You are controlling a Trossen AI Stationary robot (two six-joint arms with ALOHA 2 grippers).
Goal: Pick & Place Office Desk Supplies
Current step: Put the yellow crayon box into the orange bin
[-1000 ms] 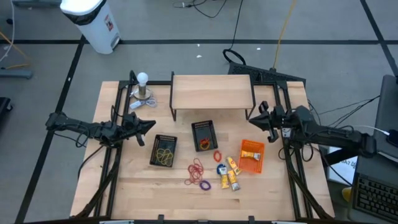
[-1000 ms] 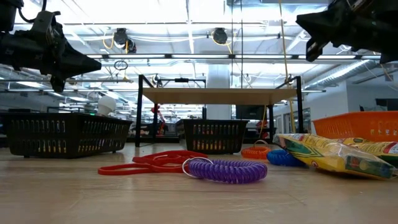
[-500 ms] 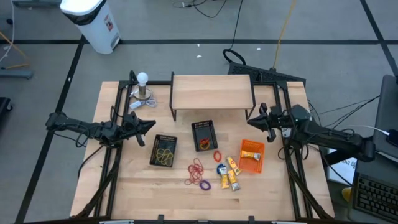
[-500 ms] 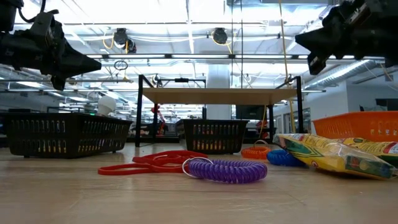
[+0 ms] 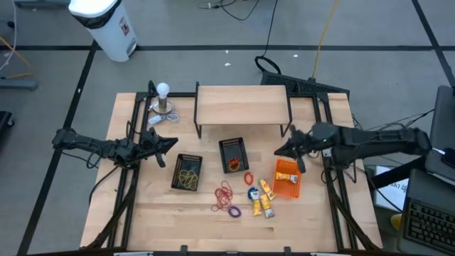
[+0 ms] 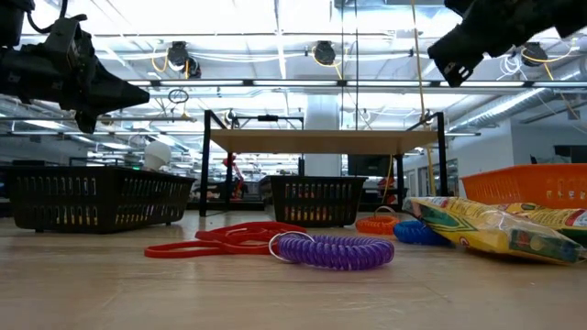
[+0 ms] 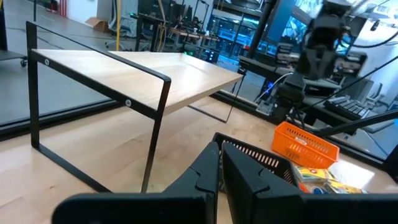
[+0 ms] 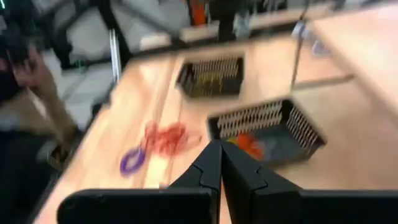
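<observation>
From above you look down on the whole desk (image 5: 156, 206). Your low camera sits at desktop height by the front edge, close to the purple coil (image 6: 332, 249), facing the shelf (image 6: 321, 140). Both wrist views look forward over the desk, sharing a black basket.

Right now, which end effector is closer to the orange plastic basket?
The right one. The right end effector hangs just beside the orange plastic basket, near its far corner. The left end effector sits across the table, beyond both black mesh baskets.
</observation>
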